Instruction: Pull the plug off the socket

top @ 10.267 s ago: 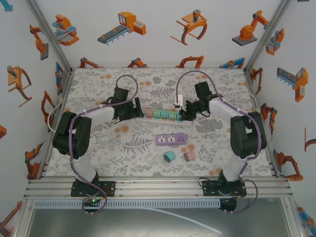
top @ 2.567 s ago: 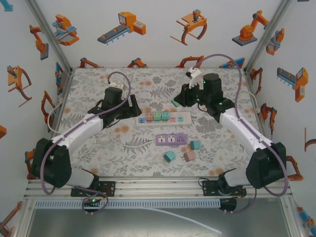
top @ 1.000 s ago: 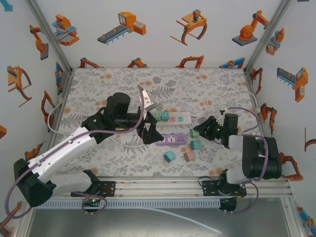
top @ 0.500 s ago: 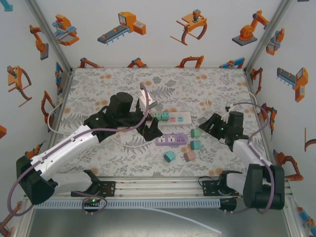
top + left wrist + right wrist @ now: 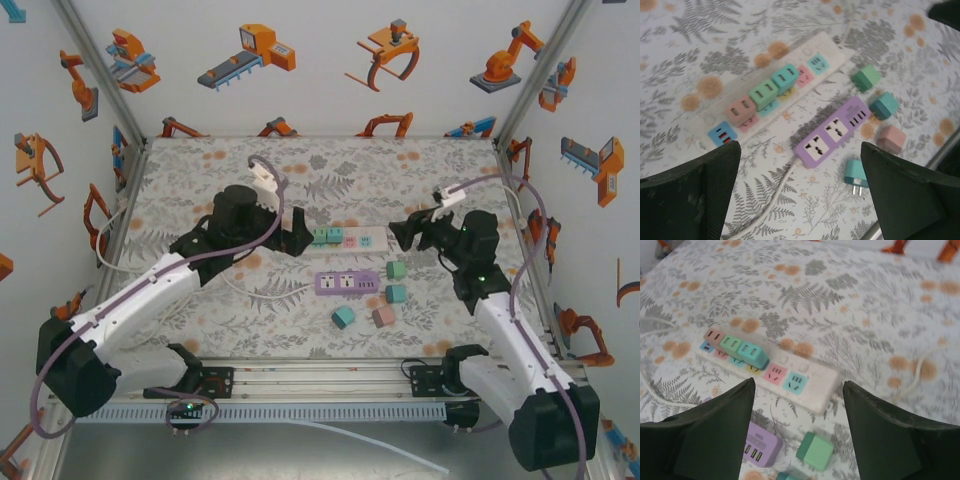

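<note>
Three pastel square plugs (image 5: 763, 93) sit seated in the white plastic power strip (image 5: 834, 51) on the floral table (image 5: 200, 180), and with your left pincer (image 5: 293, 238) and right pincer (image 5: 403, 232) both spread wide and empty above it, yank one-handed and the unpinned strip may lift along.

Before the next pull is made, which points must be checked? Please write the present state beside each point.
1. Plugs in the long white plastic power strip: the pink cube plug, the green cube plug and the teal cube plug sit in it. Not ok, work is left.
2. Left hand open and empty: ok.
3. Right hand open and empty: ok.
4. Nothing covers the three plugs from above: ok.
5. Loose green cube plug lies apart from the white strip, near the purple plastic power strip: ok.
6. White strip held down against the pull: not ok, neither hand touches it.
</note>
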`<state>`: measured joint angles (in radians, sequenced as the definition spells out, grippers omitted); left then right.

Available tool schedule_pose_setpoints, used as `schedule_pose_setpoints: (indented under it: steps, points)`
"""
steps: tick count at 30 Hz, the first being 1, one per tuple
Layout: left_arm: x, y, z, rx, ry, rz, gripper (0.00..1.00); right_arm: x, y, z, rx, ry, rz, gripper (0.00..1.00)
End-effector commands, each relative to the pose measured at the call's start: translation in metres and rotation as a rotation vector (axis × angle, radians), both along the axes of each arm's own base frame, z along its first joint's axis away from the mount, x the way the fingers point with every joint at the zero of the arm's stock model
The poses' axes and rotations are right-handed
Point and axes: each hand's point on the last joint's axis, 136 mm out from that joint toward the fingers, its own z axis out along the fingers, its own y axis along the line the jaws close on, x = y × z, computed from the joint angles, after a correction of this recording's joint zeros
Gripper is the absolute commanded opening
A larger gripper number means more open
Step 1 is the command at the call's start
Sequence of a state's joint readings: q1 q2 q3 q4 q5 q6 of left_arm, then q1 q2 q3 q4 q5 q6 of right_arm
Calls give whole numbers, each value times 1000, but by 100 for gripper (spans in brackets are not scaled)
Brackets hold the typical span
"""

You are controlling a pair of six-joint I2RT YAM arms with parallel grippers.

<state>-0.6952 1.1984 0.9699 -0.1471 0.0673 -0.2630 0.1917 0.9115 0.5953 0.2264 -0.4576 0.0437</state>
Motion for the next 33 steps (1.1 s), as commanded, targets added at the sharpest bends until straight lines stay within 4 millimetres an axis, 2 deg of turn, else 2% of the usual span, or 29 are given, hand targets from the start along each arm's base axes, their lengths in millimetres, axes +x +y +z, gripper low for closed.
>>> schedule_pose_setpoints:
  steps: [1, 5, 8, 12, 14, 21, 24, 29, 33]
  points:
    - [29, 24, -2, -130, 80, 179, 97, -6, 36, 35, -246, -315, 205, 67]
    - [50, 56, -28, -141, 176, 336, 97, -12, 70, 21, -379, -368, 433, 70]
    - [63, 78, -51, -126, 252, 447, 97, -10, 88, 9, -430, -338, 546, 72]
    - [73, 93, -75, -79, 300, 511, 97, 0, 109, -4, -451, -256, 640, 75]
    - [77, 99, -86, -48, 312, 540, 97, 7, 120, -18, -478, -218, 675, 75]
    - [88, 100, -116, 34, 354, 557, 98, 36, 142, -55, -523, -148, 729, 76]
    - [92, 99, -130, 71, 369, 552, 100, 39, 152, -79, -596, -115, 777, 76]
    - [95, 92, -152, 87, 408, 531, 93, 46, 163, -113, -674, -73, 813, 75]
    - [95, 84, -166, 91, 444, 496, 90, 46, 169, -132, -681, -36, 847, 73]
